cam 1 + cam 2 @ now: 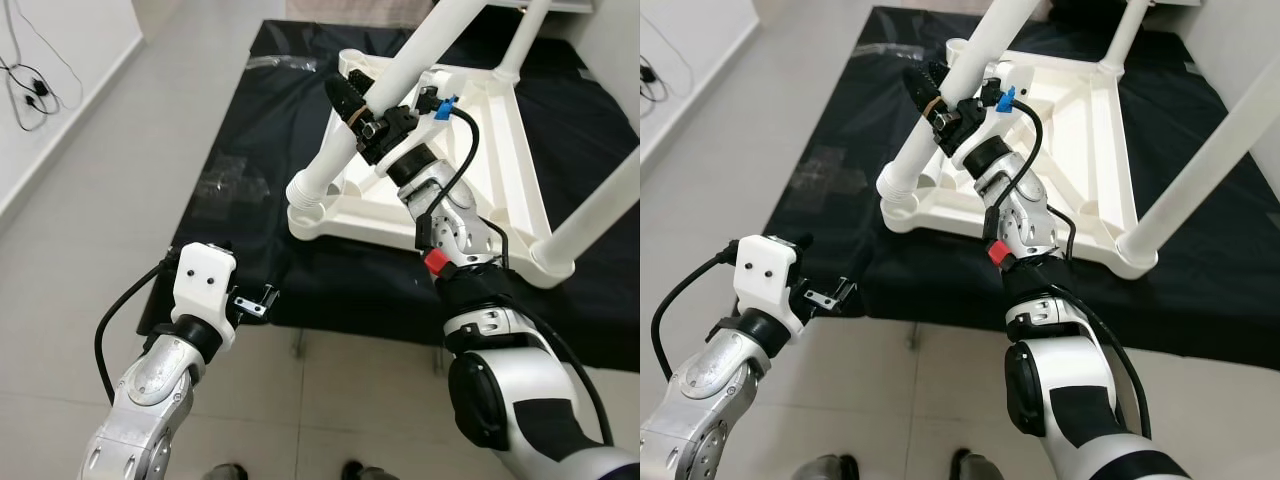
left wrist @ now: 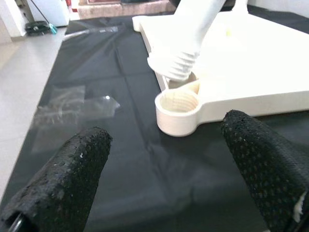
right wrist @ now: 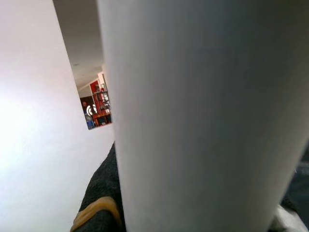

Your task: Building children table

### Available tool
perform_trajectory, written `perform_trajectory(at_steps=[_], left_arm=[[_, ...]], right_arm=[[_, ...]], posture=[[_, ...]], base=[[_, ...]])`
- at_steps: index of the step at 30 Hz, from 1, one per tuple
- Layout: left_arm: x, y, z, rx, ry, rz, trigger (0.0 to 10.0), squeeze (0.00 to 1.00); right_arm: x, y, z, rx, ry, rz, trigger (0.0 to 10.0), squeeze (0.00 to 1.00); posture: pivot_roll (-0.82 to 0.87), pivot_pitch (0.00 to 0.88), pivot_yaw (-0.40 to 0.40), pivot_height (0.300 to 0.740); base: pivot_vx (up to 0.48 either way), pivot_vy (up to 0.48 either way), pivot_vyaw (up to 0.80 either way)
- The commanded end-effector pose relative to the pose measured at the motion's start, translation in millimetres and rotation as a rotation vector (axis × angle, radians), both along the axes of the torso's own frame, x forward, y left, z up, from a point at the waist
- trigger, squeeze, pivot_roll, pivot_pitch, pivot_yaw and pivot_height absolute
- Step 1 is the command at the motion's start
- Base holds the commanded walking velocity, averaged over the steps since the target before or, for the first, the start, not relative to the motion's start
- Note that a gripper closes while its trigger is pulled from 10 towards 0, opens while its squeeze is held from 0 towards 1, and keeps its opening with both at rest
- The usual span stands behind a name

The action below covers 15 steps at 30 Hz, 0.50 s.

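Note:
A white children's table point(image 1: 500, 150) lies upside down on a black cloth. My right gripper point(image 1: 362, 105) is shut on a loose white leg point(image 1: 400, 75), which it holds tilted. The leg's threaded end point(image 2: 178, 67) hangs just above the round socket point(image 2: 177, 104) at the table's near left corner, slightly off it and not inside. Close up, the leg point(image 3: 203, 111) passes beside a black finger point(image 3: 101, 193). Another leg point(image 1: 600, 215) stands in the near right corner and a third point(image 1: 525, 30) at the back. My left gripper point(image 2: 169, 193) is open and holds nothing, low at the cloth's near left edge and pointing at the socket.
The black cloth point(image 1: 260, 130) covers a low surface whose near edge runs past my left wrist point(image 1: 205, 280). A clear plastic bag point(image 1: 225, 185) lies on the cloth to the left of the table. Cables point(image 1: 30, 90) hang against the white wall at the far left.

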State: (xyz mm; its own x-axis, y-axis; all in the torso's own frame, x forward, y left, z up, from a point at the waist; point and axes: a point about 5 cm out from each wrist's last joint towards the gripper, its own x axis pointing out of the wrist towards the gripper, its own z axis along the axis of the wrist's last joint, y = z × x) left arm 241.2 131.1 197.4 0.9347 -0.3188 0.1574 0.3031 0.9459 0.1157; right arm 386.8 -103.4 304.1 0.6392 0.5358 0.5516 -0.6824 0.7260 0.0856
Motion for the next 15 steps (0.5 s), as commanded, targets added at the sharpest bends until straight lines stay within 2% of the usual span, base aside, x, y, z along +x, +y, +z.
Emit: perform_trajectory(at_steps=[1,12,15], left_arm=[[-0.7,0.2,-1.3,0.007,0.002,0.004,10.0,0.0],[2.2,-0.1,1.1,0.005,-0.007,0.033,10.0,0.0],[3.7,0.4,1.4,-0.003,-0.005,0.04,10.0,0.0]], right_arm=[[-0.6,1.6,5.2,-0.001,-0.028,0.004,10.0,0.0],[-0.2,1.9,6.7,0.008,-0.035,0.004,10.0,0.0],[0.6,1.0,7.5,0.011,-0.035,0.003,10.0,0.0]], posture=[[0.12,0.172,-0.045,0.74],[0.12,0.173,-0.047,0.74],[0.13,0.177,-0.046,0.74]], base=[[0.304,0.0,0.0],[0.307,0.0,0.0],[0.0,0.0,0.0]])
